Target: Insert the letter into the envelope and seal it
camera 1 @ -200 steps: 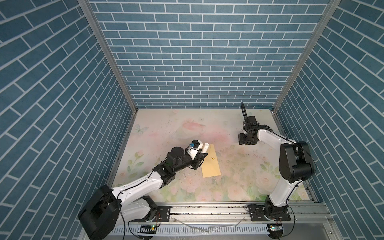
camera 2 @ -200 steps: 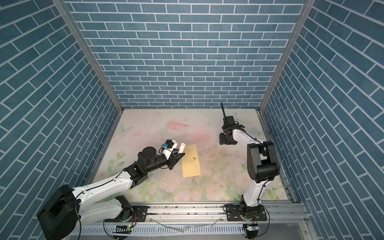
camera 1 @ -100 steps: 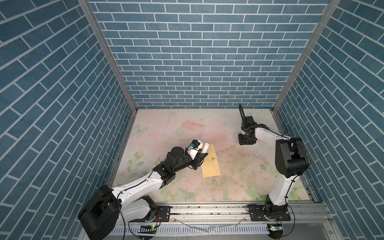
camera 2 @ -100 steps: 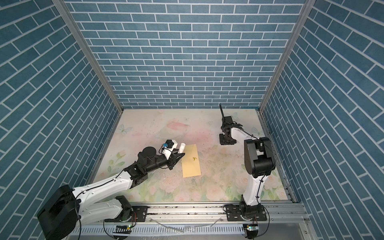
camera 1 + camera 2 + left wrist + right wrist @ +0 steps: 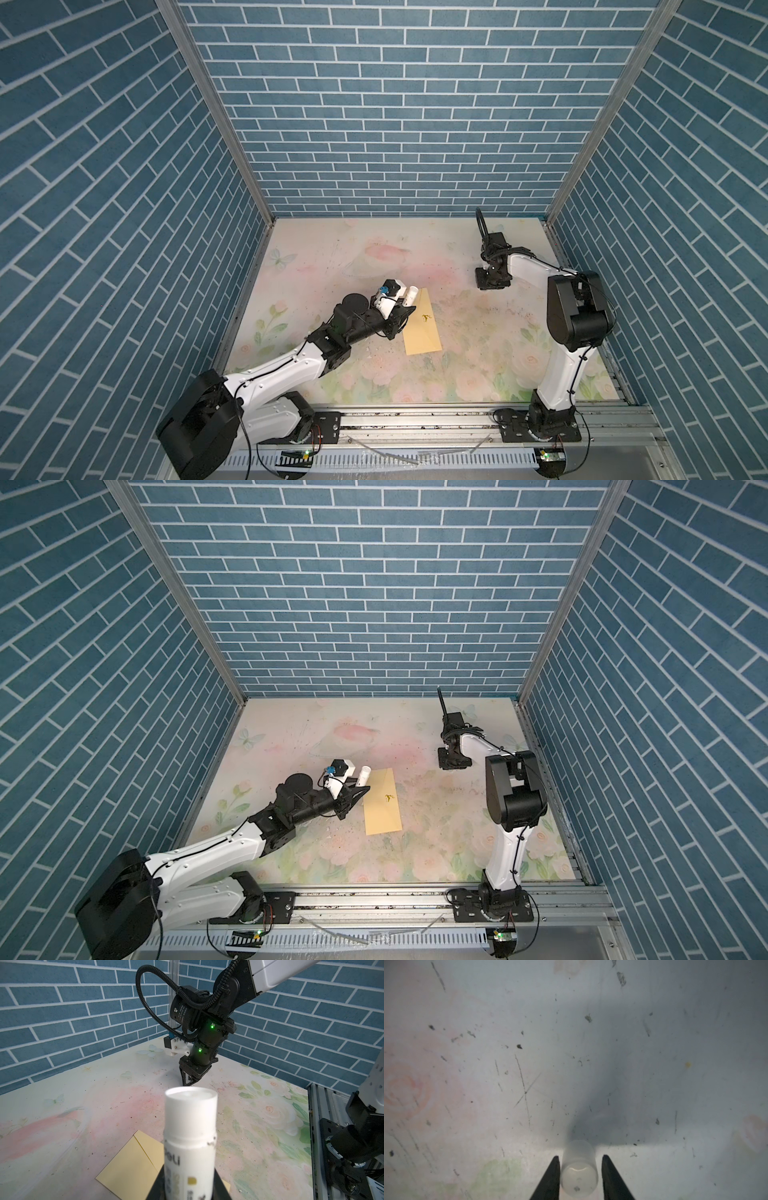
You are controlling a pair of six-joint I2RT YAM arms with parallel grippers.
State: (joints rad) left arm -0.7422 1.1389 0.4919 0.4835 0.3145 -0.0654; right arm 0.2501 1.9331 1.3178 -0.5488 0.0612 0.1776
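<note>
We list the envelope [image 5: 422, 328] flat on the bench [image 5: 457, 365] just beside the left gripper [image 5: 190, 1186], which pinches a glue stick [image 5: 190, 1126], and the right gripper [image 5: 580, 1156], well apart, slightly spread astride a clear cap [image 5: 579, 1174].

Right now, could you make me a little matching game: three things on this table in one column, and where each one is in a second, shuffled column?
Things:
1. envelope
2. glue stick
3. cap

Places:
A. between the fingers of the right gripper
B. held in the left gripper
C. lying flat on the table

Pairs: 1-C, 2-B, 3-A
</note>
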